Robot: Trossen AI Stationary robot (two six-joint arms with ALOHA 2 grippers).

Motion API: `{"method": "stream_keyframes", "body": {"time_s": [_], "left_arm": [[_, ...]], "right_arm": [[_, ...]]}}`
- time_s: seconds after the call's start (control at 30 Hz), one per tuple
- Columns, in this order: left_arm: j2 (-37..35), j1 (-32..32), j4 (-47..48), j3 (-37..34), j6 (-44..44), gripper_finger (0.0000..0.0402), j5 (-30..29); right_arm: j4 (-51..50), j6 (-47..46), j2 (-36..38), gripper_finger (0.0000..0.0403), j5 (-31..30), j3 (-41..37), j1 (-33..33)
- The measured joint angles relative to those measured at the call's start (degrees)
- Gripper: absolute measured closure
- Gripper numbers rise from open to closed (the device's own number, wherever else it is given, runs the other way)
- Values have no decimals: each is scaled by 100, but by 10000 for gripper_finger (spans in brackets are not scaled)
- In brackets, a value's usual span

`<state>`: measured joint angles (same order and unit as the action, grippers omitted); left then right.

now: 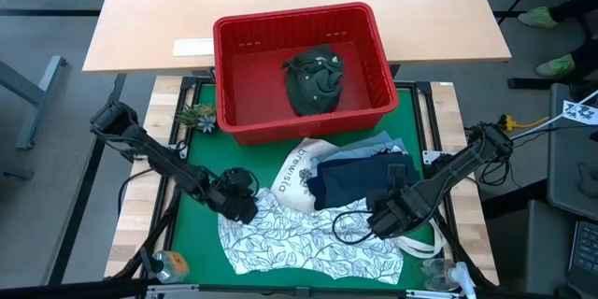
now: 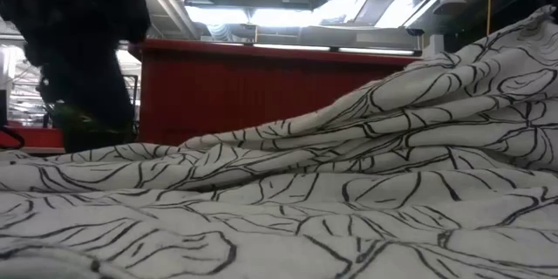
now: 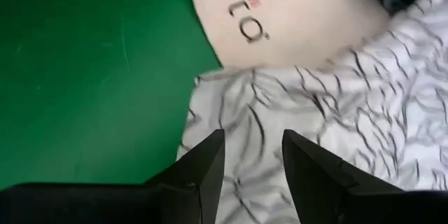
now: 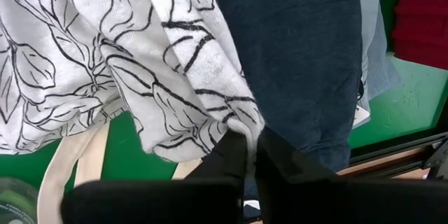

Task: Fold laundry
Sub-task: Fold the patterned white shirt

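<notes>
The white leaf-print garment (image 1: pixel 308 234) lies crumpled on the green mat (image 1: pixel 201 154) (in front of the red basket (image 1: pixel 301 67)). The left gripper (image 3: pixel 252 157) hovers over its edge, jaws parted and empty. The right gripper (image 4: pixel 252 155) pinches a fold of it.

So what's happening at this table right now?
Two robot arms are working on a white leaf-print garment spread on the green mat. The right gripper has its fingers shut on a bunched edge of it. The left gripper hovers over the opposite edge, fingers apart, holding nothing. A navy garment and a tote bag lie behind; a dark olive garment sits in the red basket.
</notes>
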<state>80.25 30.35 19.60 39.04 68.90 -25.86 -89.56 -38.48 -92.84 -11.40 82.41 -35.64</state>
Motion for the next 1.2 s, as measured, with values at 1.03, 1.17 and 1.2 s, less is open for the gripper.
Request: {"method": "stream_keyframes", "body": {"time_s": [1.03, 1.17, 1.2], "left_arm": [[721, -608, -2621, -895, -150, 280, 540], [721, -608, -2929, -895, -440, 338, 565], [721, -608, -2980, -895, -485, 358, 562]], "right_arm": [[7, 2, -2, 391, 4, 0, 0], [6, 2, -2, 391, 4, 0, 0], [4, 2, -2, 391, 4, 0, 0]]}}
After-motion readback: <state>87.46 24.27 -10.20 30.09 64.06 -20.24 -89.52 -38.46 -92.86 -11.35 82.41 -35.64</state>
